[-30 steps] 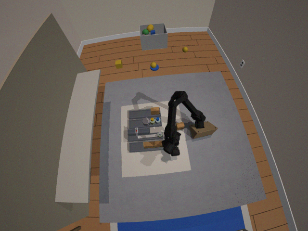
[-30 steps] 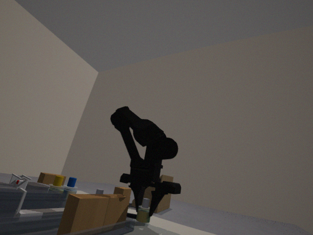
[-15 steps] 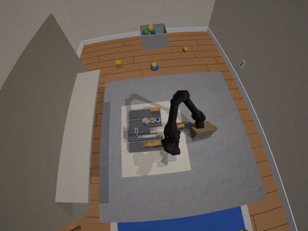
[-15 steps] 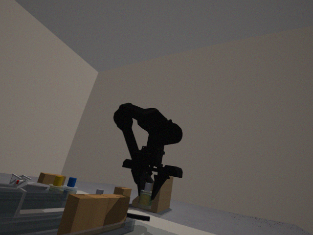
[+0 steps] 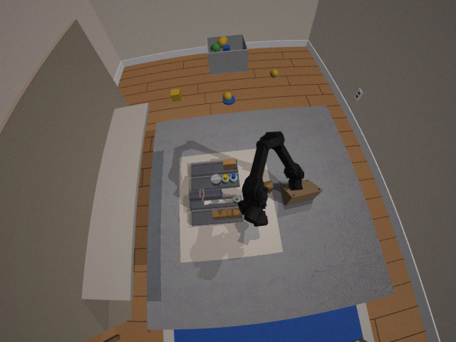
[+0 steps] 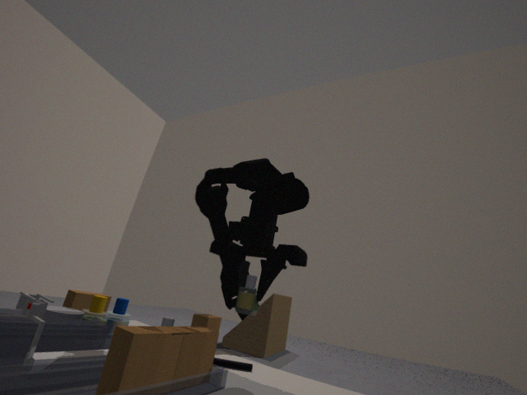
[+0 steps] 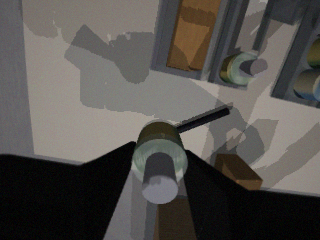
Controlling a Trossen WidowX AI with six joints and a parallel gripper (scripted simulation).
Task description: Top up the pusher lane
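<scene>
My gripper [image 6: 246, 302] [image 7: 159, 150] is shut on the loose jar [image 6: 245, 297] [image 7: 158, 141], a pale green jar with a grey cap. It holds the jar upright in the air above the white mat [image 5: 228, 243], in front of the rack [image 5: 199, 221]. In the top view the arm [image 5: 254, 191] hides the held jar. The matching jar [image 5: 236, 199] [image 7: 243, 67] stands at the front end of the sprung lane [image 5: 211, 199]; its grey cap shows in the exterior view. The pusher plate with a red mark [image 5: 201, 193] sits farther back in that lane.
Cardboard boxes [image 5: 225, 214] [image 6: 157, 352] [image 7: 192, 30] fill the lane beside it. A yellow-capped jar [image 5: 224, 178] [image 6: 98, 304], a blue-capped jar [image 5: 233, 177] [image 6: 120, 306] and a white disc [image 5: 215, 179] stand in another lane. A black rod [image 7: 202, 119] [image 6: 231, 364] lies on the mat. The arm's wooden wedge base [image 5: 300, 193] [image 6: 261, 327] is to the right.
</scene>
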